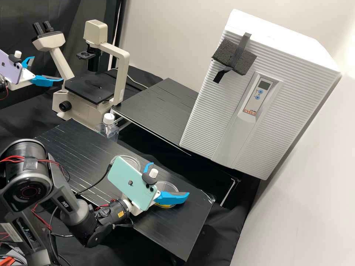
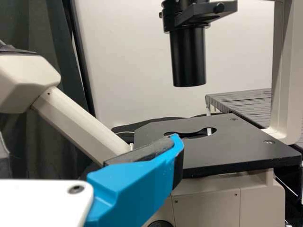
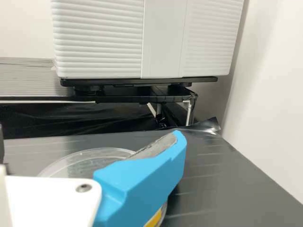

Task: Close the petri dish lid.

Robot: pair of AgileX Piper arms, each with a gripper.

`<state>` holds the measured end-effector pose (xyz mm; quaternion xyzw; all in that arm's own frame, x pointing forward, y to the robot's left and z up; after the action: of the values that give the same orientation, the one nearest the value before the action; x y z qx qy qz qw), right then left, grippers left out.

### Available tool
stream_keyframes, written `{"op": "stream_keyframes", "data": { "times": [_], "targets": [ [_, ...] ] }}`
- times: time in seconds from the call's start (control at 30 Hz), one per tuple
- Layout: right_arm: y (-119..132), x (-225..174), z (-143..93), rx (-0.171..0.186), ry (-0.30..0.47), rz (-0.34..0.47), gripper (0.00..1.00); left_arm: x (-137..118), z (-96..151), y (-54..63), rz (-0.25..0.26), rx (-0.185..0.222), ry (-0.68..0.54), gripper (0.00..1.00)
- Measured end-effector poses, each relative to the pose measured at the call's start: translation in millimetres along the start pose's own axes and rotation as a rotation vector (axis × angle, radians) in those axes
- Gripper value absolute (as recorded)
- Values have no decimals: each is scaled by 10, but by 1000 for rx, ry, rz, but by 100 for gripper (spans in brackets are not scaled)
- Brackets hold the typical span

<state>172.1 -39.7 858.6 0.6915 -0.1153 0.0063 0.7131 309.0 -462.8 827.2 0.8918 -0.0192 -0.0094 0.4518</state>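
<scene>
Clear and round, a shallow petri dish [image 1: 165,186] with yellow at its lower part lies near the far right end of the long black ribbed table [image 1: 192,221]. I cannot tell whether its lid sits fully down. The right white gripper with two blue fingers [image 1: 170,178] is at this dish, its fingers spread wide; in the high view the dish appears between them, and whether they touch it I cannot tell. A second clear round dish or lid [image 1: 125,161] lies on the same table, partly behind the mint-green phone [image 1: 129,181] mounted on that arm.

The left white gripper with two blue fingers [image 1: 48,68] hangs well apart from the dishes, near the cream-and-black microscope [image 1: 92,88], its fingers also spread wide and nothing between them.

Black tabletop runs between the yellow-marked dish and the table's right edge, and a longer stretch lies on the second round piece's other side. Past the far edge, a dark gap separates the table from the black shelf [image 1: 155,107] by the white ribbed cabinet [image 1: 207,107].

Counted: two clear round pieces, two grippers, one microscope, one cabinet, one white-capped clear bottle [image 1: 108,119] near the far edge.
</scene>
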Motion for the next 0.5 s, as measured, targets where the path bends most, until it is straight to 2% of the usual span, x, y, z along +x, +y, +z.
{"op": "stream_keyframes", "data": {
  "times": [0.5],
  "targets": [
    [-60,-68,45,11,8,-19,100,0,0,0,0,0,0,100]
  ]
}}
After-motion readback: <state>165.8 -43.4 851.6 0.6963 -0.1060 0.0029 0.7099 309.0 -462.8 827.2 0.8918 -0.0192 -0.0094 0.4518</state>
